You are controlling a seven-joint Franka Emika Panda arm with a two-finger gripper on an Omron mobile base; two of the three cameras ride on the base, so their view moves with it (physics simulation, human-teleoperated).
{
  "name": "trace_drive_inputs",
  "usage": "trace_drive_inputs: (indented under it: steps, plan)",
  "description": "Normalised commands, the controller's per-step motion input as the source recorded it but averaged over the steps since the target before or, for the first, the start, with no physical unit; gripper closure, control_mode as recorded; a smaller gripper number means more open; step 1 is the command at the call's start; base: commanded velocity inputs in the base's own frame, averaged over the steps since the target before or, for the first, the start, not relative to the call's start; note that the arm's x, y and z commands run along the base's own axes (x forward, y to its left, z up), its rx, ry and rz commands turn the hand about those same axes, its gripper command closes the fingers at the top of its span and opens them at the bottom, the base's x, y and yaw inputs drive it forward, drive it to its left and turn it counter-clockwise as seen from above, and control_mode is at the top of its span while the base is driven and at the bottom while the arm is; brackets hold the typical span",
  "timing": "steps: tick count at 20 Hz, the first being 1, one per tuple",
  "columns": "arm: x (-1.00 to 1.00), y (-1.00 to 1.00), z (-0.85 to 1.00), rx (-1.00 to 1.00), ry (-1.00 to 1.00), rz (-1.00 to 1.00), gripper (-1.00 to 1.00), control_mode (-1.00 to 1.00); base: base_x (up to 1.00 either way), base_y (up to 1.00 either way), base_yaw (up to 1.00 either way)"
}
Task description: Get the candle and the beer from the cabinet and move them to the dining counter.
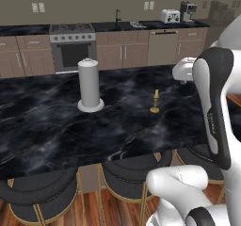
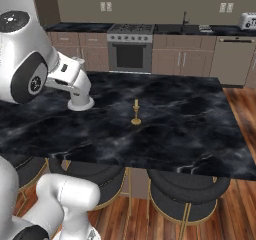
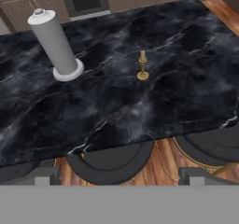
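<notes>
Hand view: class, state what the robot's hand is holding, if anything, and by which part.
Nothing is held. The hand is open, its fingertips bare, above the near edge of the dining counter. The candle stands apart on the counter.

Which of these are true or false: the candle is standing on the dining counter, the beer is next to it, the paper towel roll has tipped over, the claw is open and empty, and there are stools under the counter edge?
1. The candle stands upright on the dining counter. True.
2. The beer stands beside the candle. False: no bottle is on the counter.
3. The paper towel roll has tipped over. False: it stands upright, apart from the candle.
4. The claw is open and holds nothing. True.
5. Stools sit under the counter's near edge. True.
</notes>
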Motion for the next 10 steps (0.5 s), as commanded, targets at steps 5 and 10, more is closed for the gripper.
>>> trace_drive_inputs:
  steps: [5,10]
  plan:
    - [-0.54,0.19,0.0,-0.04,0.0,0.02,-1.0,-1.0,0.0,0.0,0.0]
    - [-0.39,0.0,0.0,-0.03,0.0,0.0,-1.0,-1.0,0.0,0.0,0.0]
